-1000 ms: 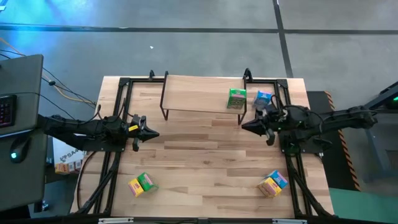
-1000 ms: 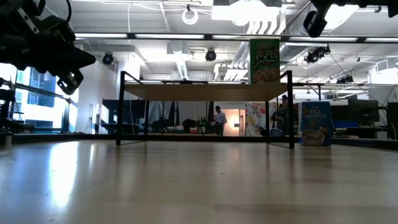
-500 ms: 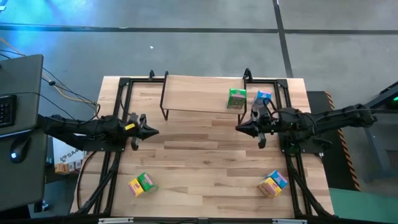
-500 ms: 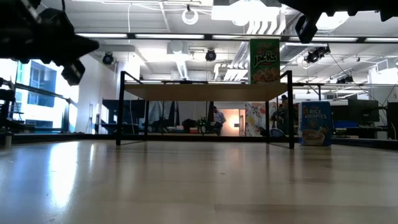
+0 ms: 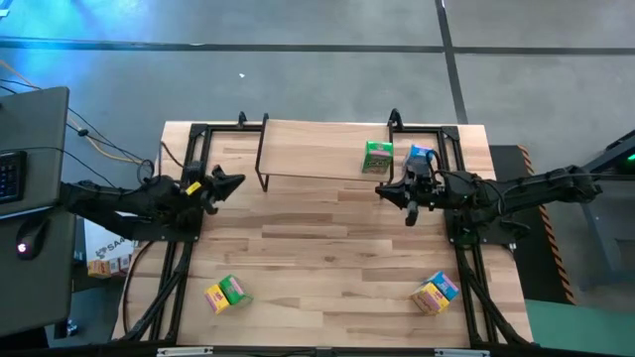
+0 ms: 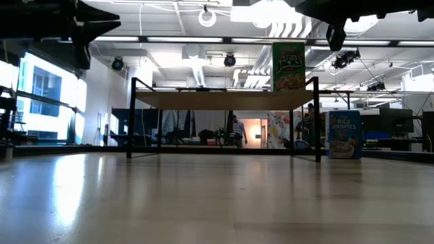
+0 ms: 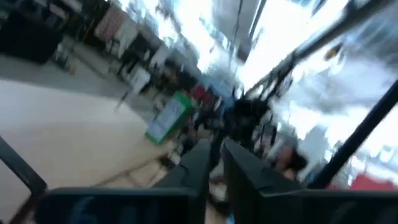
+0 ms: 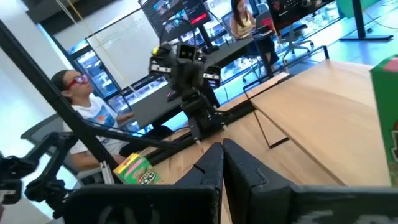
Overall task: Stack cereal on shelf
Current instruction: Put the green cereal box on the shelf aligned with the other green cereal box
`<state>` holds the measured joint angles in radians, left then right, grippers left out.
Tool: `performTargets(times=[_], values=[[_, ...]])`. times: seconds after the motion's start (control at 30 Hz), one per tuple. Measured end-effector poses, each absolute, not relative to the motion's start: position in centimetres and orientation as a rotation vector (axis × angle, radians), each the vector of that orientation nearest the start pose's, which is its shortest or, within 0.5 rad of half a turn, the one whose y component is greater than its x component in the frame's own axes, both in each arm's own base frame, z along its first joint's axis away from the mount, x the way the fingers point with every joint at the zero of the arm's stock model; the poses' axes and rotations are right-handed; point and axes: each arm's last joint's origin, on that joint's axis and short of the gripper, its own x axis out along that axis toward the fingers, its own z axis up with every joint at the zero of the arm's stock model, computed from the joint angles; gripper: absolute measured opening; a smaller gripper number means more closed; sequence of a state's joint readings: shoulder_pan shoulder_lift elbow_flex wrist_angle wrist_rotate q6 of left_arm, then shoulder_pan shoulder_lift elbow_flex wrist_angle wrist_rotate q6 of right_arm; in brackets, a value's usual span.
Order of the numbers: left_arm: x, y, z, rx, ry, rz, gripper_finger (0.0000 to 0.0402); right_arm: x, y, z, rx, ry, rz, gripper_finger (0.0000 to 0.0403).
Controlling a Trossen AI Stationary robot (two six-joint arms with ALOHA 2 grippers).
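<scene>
the left arm's dark two-finger hand (image 5: 234, 179) has drawn back left and swung toward the far side of the light wood bench (image 5: 327, 258). the right arm's dark two-finger hand (image 5: 381, 191), fingers together, has moved left, then slightly farther.

Grey concrete floor (image 5: 317, 59) is filling the upper part of the high view. In the low view, ceiling strip lights (image 6: 271, 12) are glowing along the top, a bright window (image 6: 37, 95) is shining at the left, and monitors (image 6: 397, 120) are standing at the right.
</scene>
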<state>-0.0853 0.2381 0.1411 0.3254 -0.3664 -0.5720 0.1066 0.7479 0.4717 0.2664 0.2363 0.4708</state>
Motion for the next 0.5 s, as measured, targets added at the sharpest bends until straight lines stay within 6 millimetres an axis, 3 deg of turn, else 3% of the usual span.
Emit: performTargets(times=[0.37, 0.5], values=[[12.0, 0.0, 28.3, -0.503, -0.106, 0.249, 0.0253, 17.4, 1.2, 27.3, 0.468, -0.019, -0.128, 0.0], [12.1, 0.0, 30.1, -0.477, 0.009, 0.273, 0.0297, 17.4, 1.2, 27.3, 0.468, -0.018, -0.127, 0.0]])
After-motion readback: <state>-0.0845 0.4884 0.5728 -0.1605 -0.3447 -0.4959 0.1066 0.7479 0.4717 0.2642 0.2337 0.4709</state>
